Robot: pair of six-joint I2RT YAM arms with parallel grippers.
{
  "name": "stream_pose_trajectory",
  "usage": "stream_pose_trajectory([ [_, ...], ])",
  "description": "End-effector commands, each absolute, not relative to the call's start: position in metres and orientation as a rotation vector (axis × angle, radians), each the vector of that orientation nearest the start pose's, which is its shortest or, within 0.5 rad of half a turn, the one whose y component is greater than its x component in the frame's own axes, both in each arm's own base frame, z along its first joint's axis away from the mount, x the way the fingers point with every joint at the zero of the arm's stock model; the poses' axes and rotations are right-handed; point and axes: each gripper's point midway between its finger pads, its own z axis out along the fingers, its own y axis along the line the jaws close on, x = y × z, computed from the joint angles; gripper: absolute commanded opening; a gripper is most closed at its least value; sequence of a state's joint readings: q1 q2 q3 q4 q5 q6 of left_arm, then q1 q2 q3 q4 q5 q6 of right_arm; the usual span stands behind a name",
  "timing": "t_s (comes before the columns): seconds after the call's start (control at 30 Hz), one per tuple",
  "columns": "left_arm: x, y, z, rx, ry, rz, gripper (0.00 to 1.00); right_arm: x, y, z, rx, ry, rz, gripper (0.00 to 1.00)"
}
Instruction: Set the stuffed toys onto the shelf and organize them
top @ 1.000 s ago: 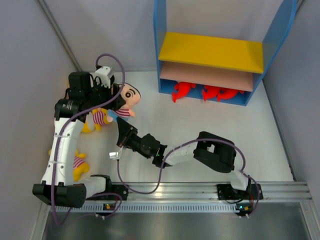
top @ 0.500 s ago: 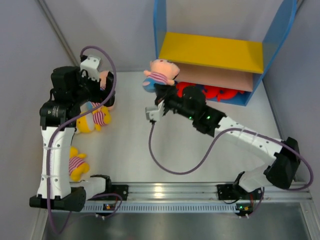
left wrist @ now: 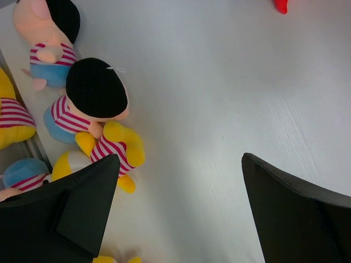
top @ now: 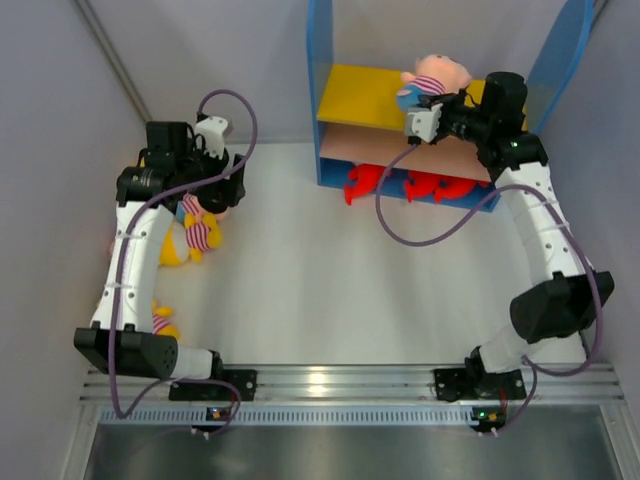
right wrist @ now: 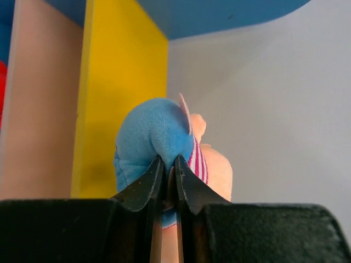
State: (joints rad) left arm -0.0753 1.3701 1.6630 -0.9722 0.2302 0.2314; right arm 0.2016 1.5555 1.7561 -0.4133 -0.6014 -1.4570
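My right gripper (top: 415, 108) is shut on a boy doll (top: 436, 72), held by its blue shorts (right wrist: 152, 134) above the right part of the shelf's yellow upper board (top: 380, 98). In the right wrist view the fingers (right wrist: 148, 183) pinch the shorts, with the yellow board (right wrist: 118, 82) behind. Red toys (top: 365, 180) lie on the shelf's blue base. My left gripper (top: 205, 185) is open and empty above the floor toys: two boy dolls (left wrist: 96, 90) (left wrist: 48, 33) and a yellow figure (left wrist: 112, 150).
The shelf's tall blue side panels (top: 318, 90) flank the boards, with the pinkish middle board (top: 400, 150) below the yellow one. Another yellow figure (top: 160, 325) lies by the left arm's base. Grey walls close in left and right.
My right arm has carried the boy doll from the left of the table up and right to above the yellow board. My left arm has shifted slightly over the toy pile.
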Motion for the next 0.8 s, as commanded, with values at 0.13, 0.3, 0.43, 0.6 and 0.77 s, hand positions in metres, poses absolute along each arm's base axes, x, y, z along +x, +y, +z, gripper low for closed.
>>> stream_pose_trajectory([
  [0.13,0.368,-0.054,0.302,0.449,2.238,-0.159,0.99,0.491,0.103,0.353,-1.589,1.001,-0.215,0.00],
  [0.3,0.374,-0.056,0.298,0.449,2.250,-0.169,0.99,0.492,0.053,0.344,-1.512,1.091,-0.233,0.01],
  [0.43,0.375,-0.055,0.298,0.448,2.252,-0.162,0.99,0.488,0.036,0.340,-1.488,1.128,-0.254,0.04],
  [0.6,0.372,-0.054,0.298,0.453,2.250,-0.155,0.99,0.485,0.019,0.339,-1.456,1.166,-0.264,0.09],
  [0.77,0.371,-0.055,0.294,0.458,2.258,-0.166,0.99,0.480,0.003,0.350,-1.413,1.162,-0.327,0.26],
])
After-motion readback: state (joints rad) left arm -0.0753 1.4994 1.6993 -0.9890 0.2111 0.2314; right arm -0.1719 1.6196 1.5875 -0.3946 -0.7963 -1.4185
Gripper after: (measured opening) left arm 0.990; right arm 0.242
